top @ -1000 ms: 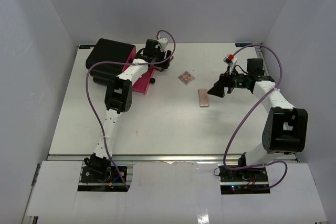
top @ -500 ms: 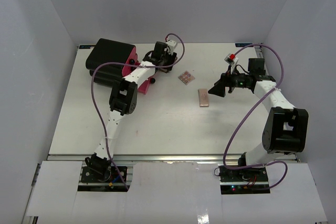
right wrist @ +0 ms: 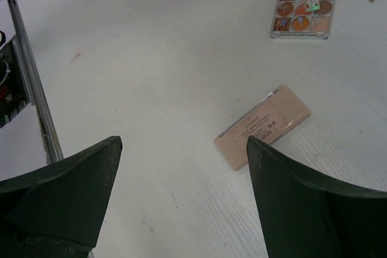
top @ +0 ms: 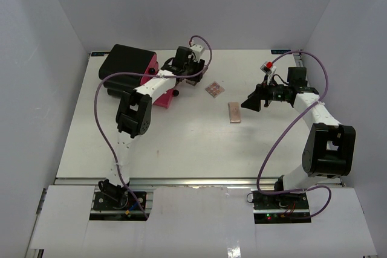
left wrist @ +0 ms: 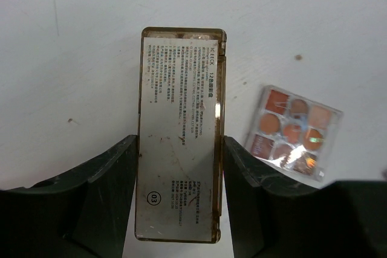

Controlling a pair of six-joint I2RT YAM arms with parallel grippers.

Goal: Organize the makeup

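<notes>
The left gripper (left wrist: 180,149) is clamped on a flat compact (left wrist: 180,89). Its two fingers (left wrist: 103,191) press the long sides, and the printed label side faces the wrist camera. I cannot tell whether the compact rests on the table (top: 181,143) or is lifted just off it.

From above, this grip sits at about 11 o'clock on the table, right beside the black box (top: 127,64). One pink drawer (top: 161,98) of the box is pulled out toward 5 o'clock, with its black knob (top: 176,93) at the front. The left arm crosses over the drawer, so what lies in it is hidden.

Two palettes lie loose on the table, outside any drawer. The square palette (top: 213,89), with brown and orange pans under a clear lid, is at about 4 o'clock from the held compact and just beside it. The pink rectangular palette (top: 234,112) lies flat near the table's middle, at about 5 o'clock from the square one and apart from it.

The right gripper (top: 247,104) hangs at about 2 o'clock from the pink palette. Its jaws are spread wide and hold nothing. In its wrist view the pink palette lies on the table below, close to the right-hand finger.
</notes>
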